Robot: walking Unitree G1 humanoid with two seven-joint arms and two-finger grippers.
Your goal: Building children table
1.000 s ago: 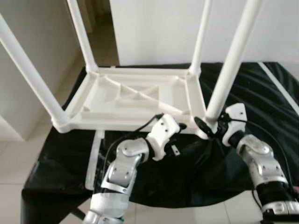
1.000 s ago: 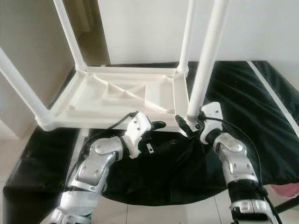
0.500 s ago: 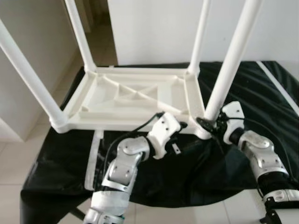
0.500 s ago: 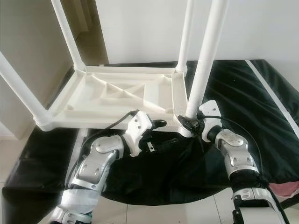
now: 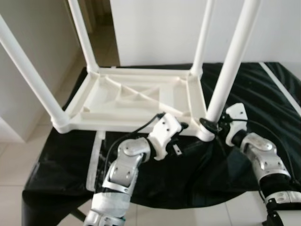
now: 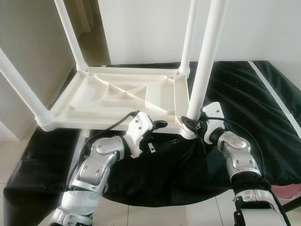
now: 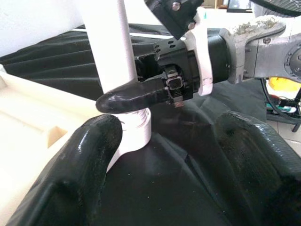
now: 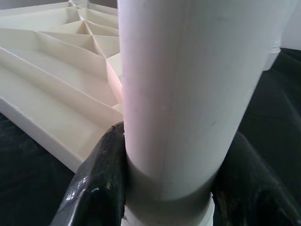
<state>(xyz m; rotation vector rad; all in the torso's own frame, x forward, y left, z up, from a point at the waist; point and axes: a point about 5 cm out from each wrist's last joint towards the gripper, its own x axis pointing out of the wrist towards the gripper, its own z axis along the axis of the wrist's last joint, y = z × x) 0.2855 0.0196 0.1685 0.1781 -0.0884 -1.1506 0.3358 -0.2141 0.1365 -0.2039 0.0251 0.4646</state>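
No readable text, label, brand, number or sign anywhere in these views.

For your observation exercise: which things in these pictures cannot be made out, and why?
- Tops of the four legs: cut off by the upper or left edge, eye views.
- Tabletop's upper face: turned down onto the black cloth.
- Leg's far side: hidden by the leg, right wrist view; right gripper clamps it.
- Left gripper: open.
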